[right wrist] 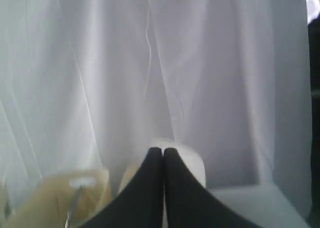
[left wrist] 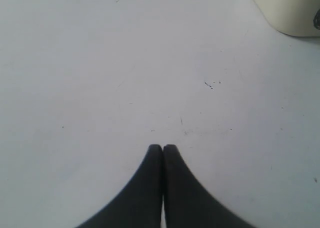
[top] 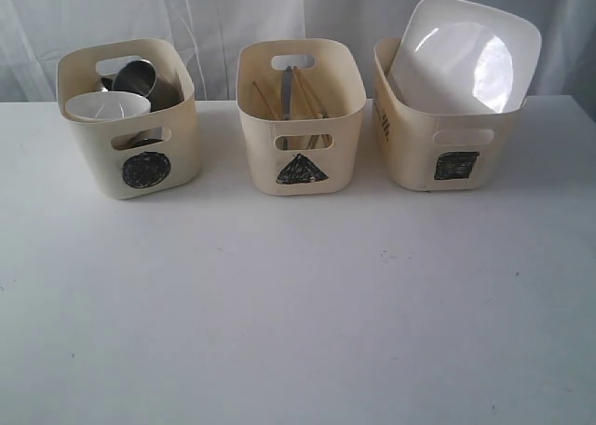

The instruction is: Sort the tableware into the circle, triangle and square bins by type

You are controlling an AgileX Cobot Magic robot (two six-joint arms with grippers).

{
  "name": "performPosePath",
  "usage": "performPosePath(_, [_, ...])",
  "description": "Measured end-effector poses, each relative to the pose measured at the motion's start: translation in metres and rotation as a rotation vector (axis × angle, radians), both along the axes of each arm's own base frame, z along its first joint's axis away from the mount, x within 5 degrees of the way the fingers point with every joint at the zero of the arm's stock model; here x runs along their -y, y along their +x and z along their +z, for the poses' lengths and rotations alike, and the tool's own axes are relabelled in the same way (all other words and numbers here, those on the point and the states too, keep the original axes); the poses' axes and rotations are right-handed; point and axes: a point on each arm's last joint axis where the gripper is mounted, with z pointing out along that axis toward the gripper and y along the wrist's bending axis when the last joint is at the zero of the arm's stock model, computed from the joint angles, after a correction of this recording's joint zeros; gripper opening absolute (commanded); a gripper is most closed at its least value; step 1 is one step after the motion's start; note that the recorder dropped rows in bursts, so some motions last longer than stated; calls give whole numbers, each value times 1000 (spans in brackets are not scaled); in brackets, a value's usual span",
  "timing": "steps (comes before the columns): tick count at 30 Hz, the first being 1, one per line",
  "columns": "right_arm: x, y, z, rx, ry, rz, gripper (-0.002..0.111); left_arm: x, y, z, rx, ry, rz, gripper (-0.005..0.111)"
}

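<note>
White curtain (top: 214,15) across the back; white desk (top: 298,304) in front, lightly speckled. Three cream tubs stand in a row toward the far edge, apart from one another. Circle bin (top: 93,155), left: black scribbled circle (top: 145,170) on the front wall. Inside, a small white bowl (top: 105,105) sits at the front, with a steel mug (top: 146,78) tilted just behind it. More steel shows behind the bowl, too hidden to name. Triangle bin (top: 256,155), middle: scribbled triangle (top: 302,170) under the handle slot. Wooden chopsticks (top: 264,99) lean inside it, and a metal utensil (top: 288,89) stands near upright among them; which piece, cannot tell. Square bin (top: 410,155), right: scribbled square (top: 456,165) on the front. The plate (top: 464,57) stands on edge in it, tilted back, its upper part well above the rim. Left end effector (left wrist: 163,147): clenched, tips pressed together with nothing between them, over bare desk; the corner of one tub (left wrist: 292,10) shows at the edge of the left wrist view. Right end effector (right wrist: 163,149): clenched likewise and empty, pointed toward the curtain. Blurred cream tubs lie beyond it, and a white rounded shape (right wrist: 192,163) shows just behind the tips, too blurred to name.
</note>
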Motion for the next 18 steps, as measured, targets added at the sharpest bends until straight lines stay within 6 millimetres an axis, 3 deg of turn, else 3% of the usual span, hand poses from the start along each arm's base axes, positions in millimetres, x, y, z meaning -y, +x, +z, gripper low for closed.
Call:
performPosePath(4, [4, 0, -89, -164, 25, -43, 0, 0, 0, 0, 0, 0, 0, 0])
performPosePath(7, [8, -4, -122, -175, 39, -94, 0, 0, 0, 0, 0, 0, 0, 0])
performPosePath(18, [7, -6, -137, -210, 245, -85, 0, 0, 0, 0, 0, 0, 0, 0])
